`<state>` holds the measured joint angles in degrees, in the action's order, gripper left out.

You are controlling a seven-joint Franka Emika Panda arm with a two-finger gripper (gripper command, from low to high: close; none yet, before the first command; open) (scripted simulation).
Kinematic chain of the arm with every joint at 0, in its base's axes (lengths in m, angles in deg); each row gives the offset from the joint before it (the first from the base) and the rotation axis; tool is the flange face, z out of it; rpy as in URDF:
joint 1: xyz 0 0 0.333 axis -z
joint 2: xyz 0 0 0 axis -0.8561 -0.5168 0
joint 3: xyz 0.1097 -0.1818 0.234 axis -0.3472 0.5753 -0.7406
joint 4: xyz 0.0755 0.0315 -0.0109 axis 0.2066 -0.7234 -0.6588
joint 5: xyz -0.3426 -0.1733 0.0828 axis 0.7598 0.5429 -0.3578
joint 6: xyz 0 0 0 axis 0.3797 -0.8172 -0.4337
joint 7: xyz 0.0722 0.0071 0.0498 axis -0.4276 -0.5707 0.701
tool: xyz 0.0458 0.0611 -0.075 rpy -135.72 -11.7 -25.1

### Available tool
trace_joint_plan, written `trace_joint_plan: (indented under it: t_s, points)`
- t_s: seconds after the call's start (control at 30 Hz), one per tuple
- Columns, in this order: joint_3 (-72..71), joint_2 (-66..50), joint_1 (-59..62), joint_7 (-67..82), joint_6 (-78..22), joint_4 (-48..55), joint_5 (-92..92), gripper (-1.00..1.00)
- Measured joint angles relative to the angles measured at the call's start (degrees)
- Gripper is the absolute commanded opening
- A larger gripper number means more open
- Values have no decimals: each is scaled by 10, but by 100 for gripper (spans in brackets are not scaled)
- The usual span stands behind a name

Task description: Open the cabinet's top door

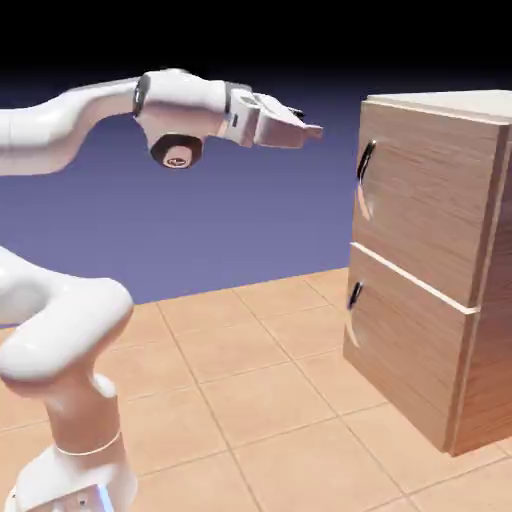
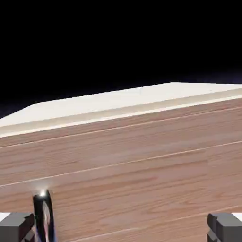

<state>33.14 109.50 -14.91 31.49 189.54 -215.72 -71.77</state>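
The exterior view shows the light-wood boxy cabinet (image 1: pixel 425 200) cut off at the right edge, at three o'clock, its upper wood-grain door (image 1: pixel 425 195) closed. The hand view adds its pale top. The grey-tipped white gripper (image 1: pixel 312 132), spread wide, grasps nothing, not even the dark curved handle (image 1: pixel 367 160).

The Franka Panda arm (image 1: pixel 70 340) is glossy white, built of smooth, rounded, tube-like links. A dark ring circles one joint near the wrist (image 1: pixel 182 108), whose underside carries a black-rimmed round cap (image 1: pixel 177 152) with a small marking, too small to read. The angular white hand (image 1: pixel 268 120) has small grey, blocky fingertips (image 2: pixel 226 228). A light-blue strip (image 1: pixel 104 499) edges the white base (image 1: pixel 75 480).
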Motion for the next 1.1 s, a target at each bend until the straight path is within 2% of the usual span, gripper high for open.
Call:
trace_joint_plan:
  t_s: [0.8, 0.93, 0.97, 1.03, 1.1]
  points:
    - [-290, 220, 284, 241, -77, 108, -567, 0]
    - [-301, 217, 369, 238, -82, 188, -584, 0]
    - [-302, 217, 372, 238, -82, 191, -585, -100]
    - [-302, 217, 372, 238, -82, 191, -585, -100]
    - [-290, 225, 348, 260, -126, 149, -604, -100]
